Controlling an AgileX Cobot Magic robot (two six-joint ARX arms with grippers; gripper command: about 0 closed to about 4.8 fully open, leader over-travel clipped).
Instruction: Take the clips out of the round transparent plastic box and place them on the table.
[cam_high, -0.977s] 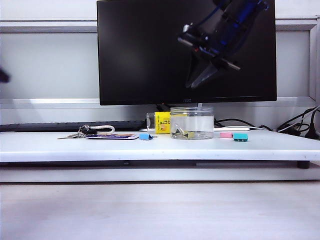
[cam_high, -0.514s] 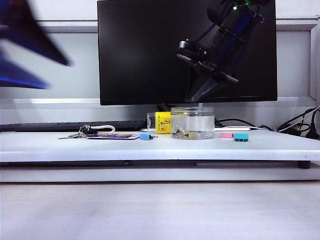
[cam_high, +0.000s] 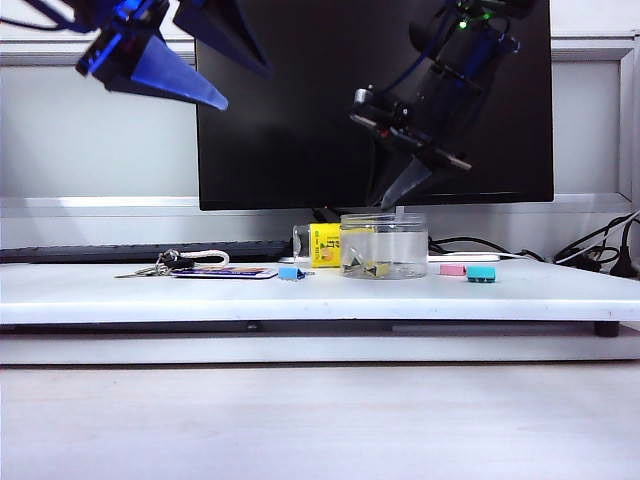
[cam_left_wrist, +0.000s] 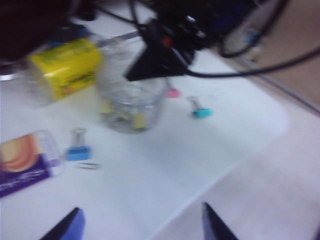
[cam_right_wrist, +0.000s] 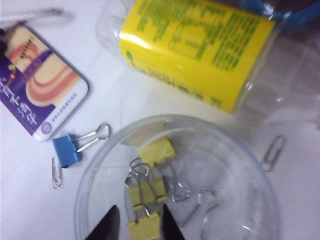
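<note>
The round transparent plastic box (cam_high: 383, 245) stands on the white table (cam_high: 120, 295) in front of the monitor. Yellow clips (cam_right_wrist: 145, 190) with wire handles lie on its floor, also visible through its wall (cam_high: 370, 268). My right gripper (cam_high: 398, 195) hangs just above the box's open rim. In the right wrist view this gripper (cam_right_wrist: 140, 215) stands open, its dark fingers either side of one yellow clip (cam_right_wrist: 145, 226) below. My left gripper (cam_high: 200, 70) is high at the upper left, part open and empty (cam_left_wrist: 141, 215), far from the box (cam_left_wrist: 131, 105).
A yellow-labelled container (cam_right_wrist: 200, 45) lies behind the box. A blue clip (cam_right_wrist: 67, 150), loose paper clips (cam_right_wrist: 56, 172) and a purple card (cam_right_wrist: 40, 95) with keys (cam_high: 160, 265) lie left of it. Pink (cam_high: 452, 269) and teal (cam_high: 481, 272) clips lie right. A monitor (cam_high: 300, 100) stands behind.
My left arm has swung in from the left edge to the upper left of the monitor. The right gripper has sunk a little toward the box.
</note>
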